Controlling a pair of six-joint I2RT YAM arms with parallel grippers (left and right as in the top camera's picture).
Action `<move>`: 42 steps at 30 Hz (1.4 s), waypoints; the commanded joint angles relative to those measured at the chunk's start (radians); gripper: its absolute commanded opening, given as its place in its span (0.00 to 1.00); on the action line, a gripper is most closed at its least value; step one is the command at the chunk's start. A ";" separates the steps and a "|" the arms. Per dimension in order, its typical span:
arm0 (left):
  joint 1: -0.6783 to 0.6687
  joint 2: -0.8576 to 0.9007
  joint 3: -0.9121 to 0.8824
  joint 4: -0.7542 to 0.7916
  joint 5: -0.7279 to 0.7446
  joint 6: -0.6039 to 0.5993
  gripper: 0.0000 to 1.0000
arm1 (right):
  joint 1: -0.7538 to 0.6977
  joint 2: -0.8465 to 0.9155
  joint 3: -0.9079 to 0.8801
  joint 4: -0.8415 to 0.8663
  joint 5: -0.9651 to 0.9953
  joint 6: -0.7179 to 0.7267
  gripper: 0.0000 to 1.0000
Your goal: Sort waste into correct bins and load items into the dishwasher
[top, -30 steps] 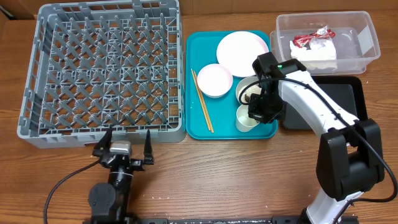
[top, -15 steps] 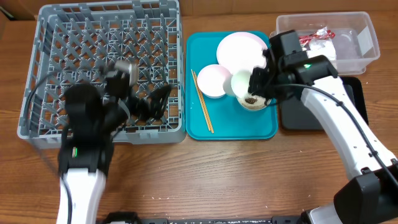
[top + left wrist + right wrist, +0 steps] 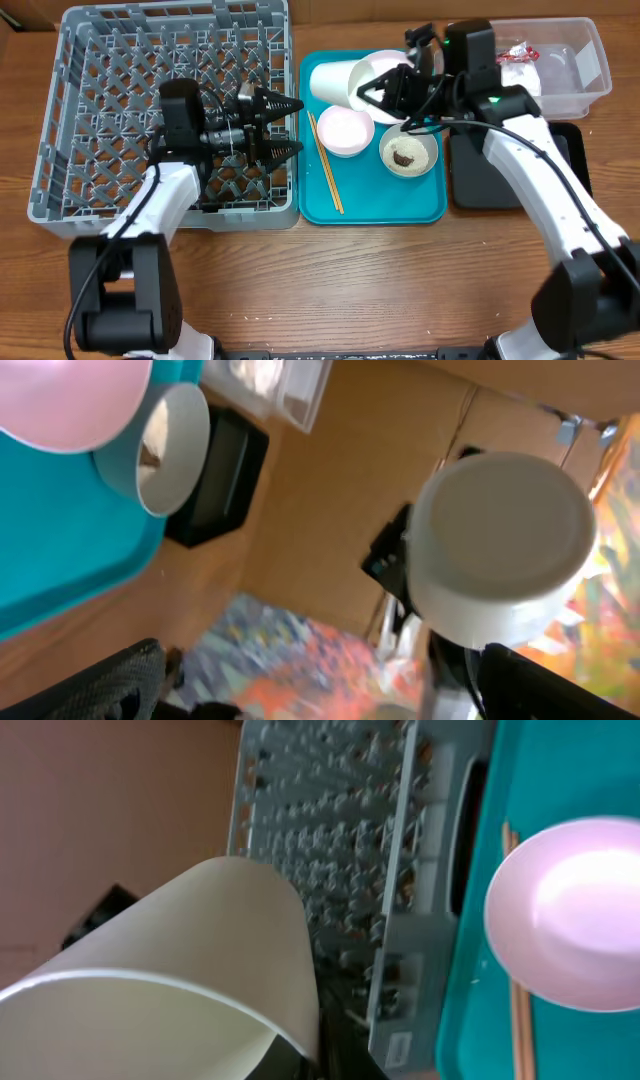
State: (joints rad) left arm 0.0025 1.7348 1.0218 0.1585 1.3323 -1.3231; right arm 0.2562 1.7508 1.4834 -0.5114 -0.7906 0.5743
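Observation:
My right gripper (image 3: 375,90) is shut on the small white cup (image 3: 335,82) and holds it on its side above the back of the teal tray (image 3: 425,205). The cup also shows in the right wrist view (image 3: 170,980), and its base shows in the left wrist view (image 3: 500,550). The cup hides part of the pale plate (image 3: 392,62). A white bowl (image 3: 345,130), a bowl of rice grains with a brown lump (image 3: 408,152) and the chopsticks (image 3: 325,160) lie on the tray. My left gripper (image 3: 298,126) is open and empty over the right side of the grey dish rack (image 3: 130,100), pointing at the cup.
The clear tub (image 3: 575,85) at the back right holds the red wrapper (image 3: 517,50) and the white napkin (image 3: 518,76). The black tray (image 3: 500,175) lies in front of it, partly under my right arm.
My right gripper has lifted the cup off the tray's front, carried it back and left, and tipped it sideways. My left arm has moved back from in front of the rack to above it.

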 commanded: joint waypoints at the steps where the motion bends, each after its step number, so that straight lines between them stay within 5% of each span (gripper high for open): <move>1: 0.003 0.018 0.014 0.089 0.121 0.013 0.94 | 0.005 0.074 -0.007 0.021 -0.178 0.006 0.04; 12: 0.031 0.018 0.014 0.200 0.137 0.067 1.00 | 0.034 0.111 -0.017 0.039 -0.351 -0.128 0.04; 23: 0.013 0.018 0.014 0.288 0.247 0.060 1.00 | 0.089 0.136 -0.064 0.169 -0.356 -0.090 0.04; 32: -0.021 0.018 0.014 0.318 0.247 0.061 0.83 | 0.108 0.183 -0.064 0.193 -0.422 -0.066 0.04; 36: -0.021 0.018 0.014 0.318 0.247 0.064 0.64 | 0.105 0.183 -0.064 0.193 -0.424 -0.066 0.04; 38: -0.021 0.018 0.014 0.318 0.247 0.064 0.46 | 0.095 0.183 -0.064 0.193 -0.424 -0.066 0.05; 39: -0.021 0.018 0.014 0.318 0.247 0.063 0.45 | 0.090 0.183 -0.064 0.193 -0.424 -0.066 0.12; 41: -0.021 0.018 0.014 0.324 0.246 0.063 0.41 | 0.072 0.182 -0.063 0.193 -0.423 -0.066 0.56; 42: -0.018 0.018 0.014 0.351 0.243 0.062 0.36 | 0.061 0.182 -0.063 0.192 -0.410 -0.066 0.70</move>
State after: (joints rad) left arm -0.0193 1.7546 1.0225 0.4725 1.5631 -1.2770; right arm 0.3473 1.9247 1.4231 -0.3233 -1.2057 0.5175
